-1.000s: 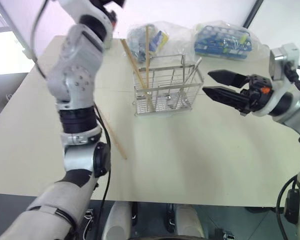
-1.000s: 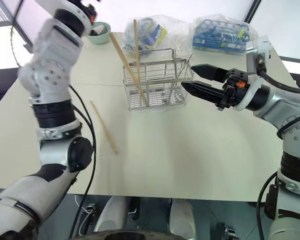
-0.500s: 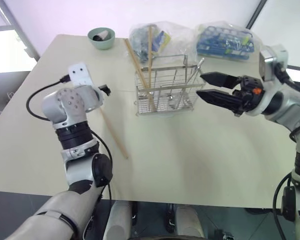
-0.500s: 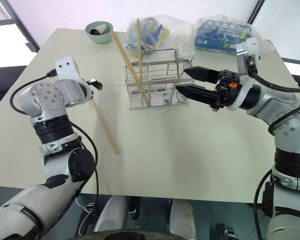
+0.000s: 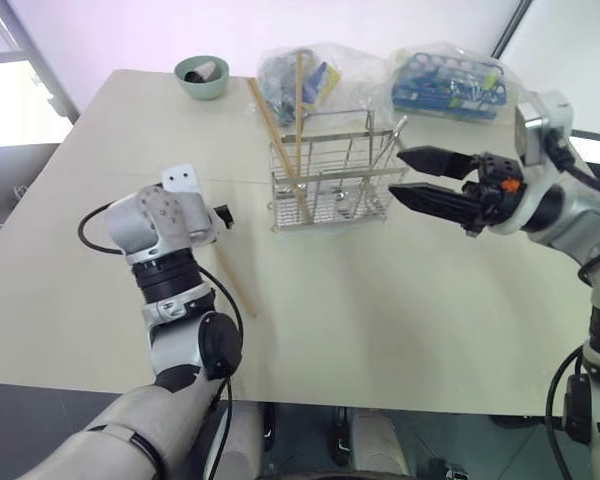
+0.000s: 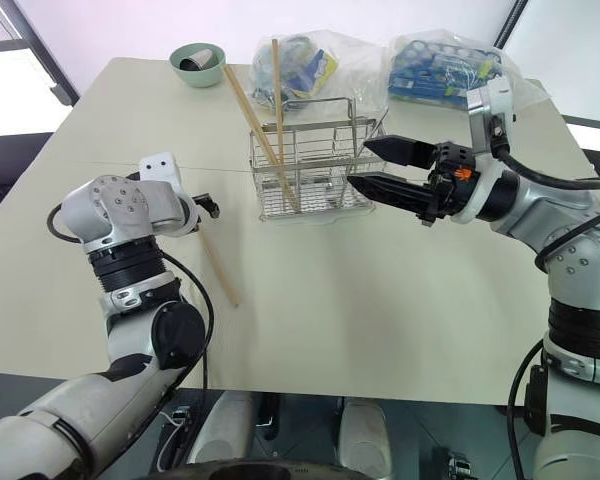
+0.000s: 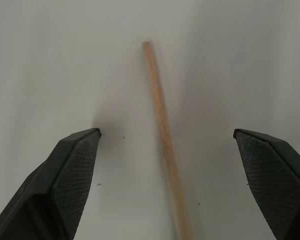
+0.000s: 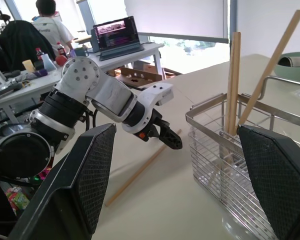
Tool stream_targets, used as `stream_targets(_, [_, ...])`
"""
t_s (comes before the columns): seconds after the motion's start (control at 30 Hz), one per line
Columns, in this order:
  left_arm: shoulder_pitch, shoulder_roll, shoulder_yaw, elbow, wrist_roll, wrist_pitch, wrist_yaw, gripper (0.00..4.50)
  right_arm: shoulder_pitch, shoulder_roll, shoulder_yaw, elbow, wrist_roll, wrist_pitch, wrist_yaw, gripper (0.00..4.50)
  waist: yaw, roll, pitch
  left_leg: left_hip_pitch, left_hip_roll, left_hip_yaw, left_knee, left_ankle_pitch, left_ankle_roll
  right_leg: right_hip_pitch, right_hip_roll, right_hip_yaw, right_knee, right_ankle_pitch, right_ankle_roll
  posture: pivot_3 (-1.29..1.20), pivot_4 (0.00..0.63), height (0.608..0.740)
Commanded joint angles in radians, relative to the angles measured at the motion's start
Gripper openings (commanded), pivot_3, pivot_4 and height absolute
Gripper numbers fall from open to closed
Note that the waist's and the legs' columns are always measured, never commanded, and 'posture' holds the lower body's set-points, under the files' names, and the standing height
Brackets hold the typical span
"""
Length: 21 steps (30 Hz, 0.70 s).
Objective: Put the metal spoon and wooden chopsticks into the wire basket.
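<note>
The wire basket (image 5: 325,185) stands mid-table with three wooden chopsticks (image 5: 298,110) leaning upright in it. The metal spoon (image 5: 391,143) leans in its right end. A fourth chopstick (image 5: 238,290) lies flat on the table left of the basket. My left gripper (image 7: 167,132) is open and tilted down just over that stick's far end, one finger on each side, not touching it. My right gripper (image 5: 395,175) hovers open and empty beside the basket's right side, pointing left.
A green bowl (image 5: 202,75) sits at the table's back left. Two clear plastic bags (image 5: 450,80) of blue items lie behind the basket. Bare tabletop (image 5: 400,300) spreads in front of the basket. A person sits at a desk (image 8: 45,20) far off.
My left arm swung down from high above the table to just over the loose chopstick, its gripper tipping downward. The right gripper stayed where it was.
</note>
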Motion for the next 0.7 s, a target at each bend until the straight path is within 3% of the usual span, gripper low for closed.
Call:
stream_targets(0.03, [-0.018,-0.007,0.001,0.015,0.024,-0.027,-0.034,3.15,0.001,0.0,-0.033,-0.034,0.01,-0.015,-0.013,3.99,0.001,0.0,0.0,0.0,0.0,0.0,0.0,0.0,0.0,0.0,0.0,0.0,0.0,0.0,0.0,0.0,0.15,0.71])
stream_targets(0.23, [-0.028,-0.006,0.01,0.025,0.06,-0.039,-0.056,0.11,0.003,0.001,-0.04,-0.032,0.014,-0.02,-0.029,3.99,0.008,0.0,0.0,0.0,0.0,0.0,0.0,0.0,0.0,0.0,0.0,0.0,0.0,0.0,0.0,0.0,0.15,0.71])
stream_targets(0.33, [-0.022,0.021,-0.036,0.019,0.068,-0.096,-0.084,0.04,0.002,0.0,-0.041,-0.029,0.015,-0.021,-0.03,3.99,0.013,0.0,0.0,0.0,0.0,0.0,0.0,0.0,0.0,0.0,0.0,0.0,0.0,0.0,0.0,0.0,0.15,0.71])
stream_targets(0.4, [-0.019,0.119,-0.173,0.02,0.101,-0.316,-0.162,0.04,0.002,-0.007,-0.038,-0.027,0.007,-0.022,-0.027,3.99,0.016,0.0,0.0,0.0,0.0,0.0,0.0,0.0,0.0,0.0,0.0,0.0,0.0,0.0,0.0,0.0,0.15,0.71])
stream_targets(0.43, [-0.037,0.148,-0.186,0.034,0.104,-0.42,-0.181,0.04,0.003,-0.011,-0.037,-0.027,0.004,-0.023,-0.025,3.99,0.015,0.0,0.0,0.0,0.0,0.001,0.0,0.0,0.0,-0.001,0.0,0.0,0.0,0.0,0.0,0.0,0.15,0.71])
stream_targets(0.6, [-0.191,0.263,-0.134,0.154,0.032,-0.924,-0.296,0.04,0.003,-0.033,-0.049,-0.025,0.007,-0.015,-0.012,3.99,0.022,0.0,0.0,-0.001,0.001,0.007,0.0,0.0,0.0,-0.002,0.0,0.0,-0.001,0.001,-0.001,0.0,0.15,0.71])
stream_targets(0.7, [-0.315,0.262,-0.067,0.213,-0.105,-1.089,-0.404,0.04,0.002,-0.043,-0.048,-0.014,0.003,-0.014,-0.005,3.99,0.028,-0.001,0.0,-0.001,0.001,0.007,0.0,-0.001,0.001,-0.002,-0.001,0.0,-0.002,0.001,-0.001,0.0,0.15,0.71])
